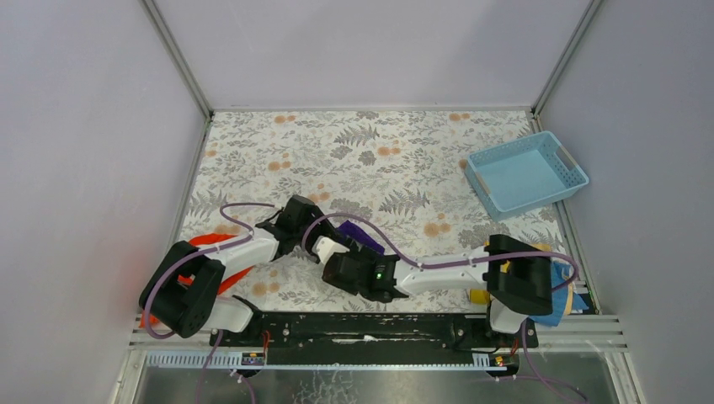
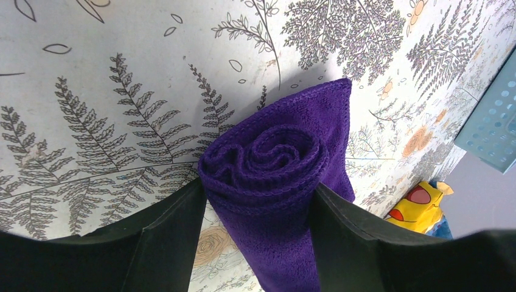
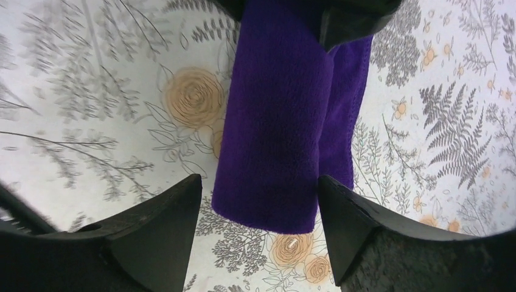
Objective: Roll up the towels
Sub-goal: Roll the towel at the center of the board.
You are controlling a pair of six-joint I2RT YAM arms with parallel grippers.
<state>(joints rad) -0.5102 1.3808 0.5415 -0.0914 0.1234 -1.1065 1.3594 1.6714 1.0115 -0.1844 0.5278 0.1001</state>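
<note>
Between grey walls (image 1: 84, 126), on the fern-print table (image 1: 379, 151), left tool (image 2: 258, 186) clasps purple towel (image 2: 277, 152), right tool (image 3: 258, 180) closing on it

legible text: none in any view
purple towel (image 2: 274, 176): plain, no tag to read
yellow printed cloth (image 2: 420, 205): red shapes, lettering too small to read
blue basket (image 1: 522, 177): no readable marking

The left arm (image 1: 246, 247) and right arm (image 1: 444, 273) have white links, black joints and a looping purple cable (image 1: 244, 204) each. A green light (image 1: 380, 274) marks the right wrist. The fingers (image 2: 164, 243) are black.
</note>
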